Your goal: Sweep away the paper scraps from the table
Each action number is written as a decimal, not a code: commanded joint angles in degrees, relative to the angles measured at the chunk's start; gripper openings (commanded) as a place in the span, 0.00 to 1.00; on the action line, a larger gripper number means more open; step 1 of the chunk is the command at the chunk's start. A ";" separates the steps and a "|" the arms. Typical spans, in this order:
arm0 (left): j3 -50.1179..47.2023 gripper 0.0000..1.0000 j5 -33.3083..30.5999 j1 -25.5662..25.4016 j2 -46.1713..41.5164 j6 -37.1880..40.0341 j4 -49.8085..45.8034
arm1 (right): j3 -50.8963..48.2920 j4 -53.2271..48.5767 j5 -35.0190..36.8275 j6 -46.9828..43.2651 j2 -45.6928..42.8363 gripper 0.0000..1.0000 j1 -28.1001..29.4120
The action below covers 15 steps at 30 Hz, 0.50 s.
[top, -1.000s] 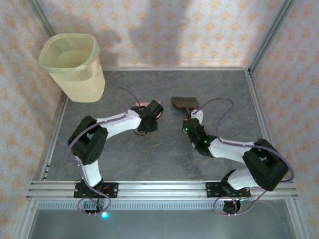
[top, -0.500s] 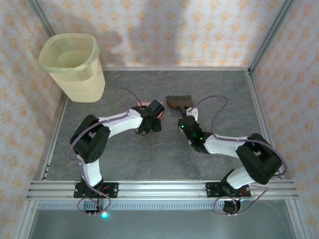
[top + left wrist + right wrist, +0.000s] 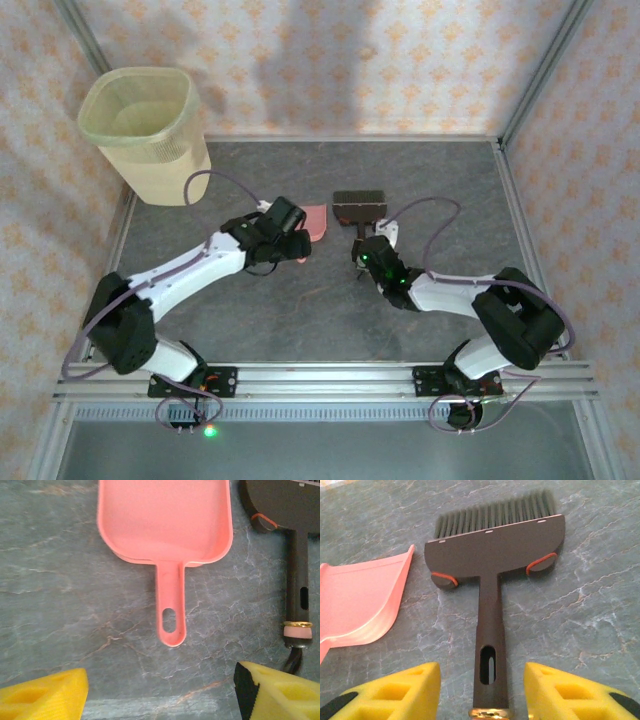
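Nearest in, left pincer (image 3: 161, 690) hanging wide open, gripping nothing, with the pink dustpan (image 3: 165, 520) flat on the table (image 3: 60, 605) just ahead, handle pointing straight back at the gap. Same deal on the right: right pincer (image 3: 482, 680) parted either side of the brush (image 3: 495, 550) handle, daylight on both sides, so straddling rather than squeezing, bristles aimed away, long axis in line with the reach. Further back, a pale bin (image 3: 150, 135) in the far left corner; can't place the paper scraps from these shots, and no brand or lettering readable anywhere
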 commanded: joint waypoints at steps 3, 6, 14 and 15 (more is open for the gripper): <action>-3.45 0.77 -8.40 0.25 -7.15 -2.34 -4.90 | -3.37 5.13 1.23 4.55 -2.75 0.57 0.52; -5.66 0.77 -12.32 0.32 -11.97 -4.01 -5.03 | -7.14 9.01 4.01 5.75 -6.82 0.63 0.52; -9.51 0.78 -27.26 0.27 -26.58 -9.69 -9.78 | -13.96 3.59 20.95 9.82 -24.98 0.71 -0.93; -10.38 0.79 -29.52 0.27 -29.17 -10.65 -10.11 | -14.43 1.57 21.34 11.23 -27.01 0.71 -2.19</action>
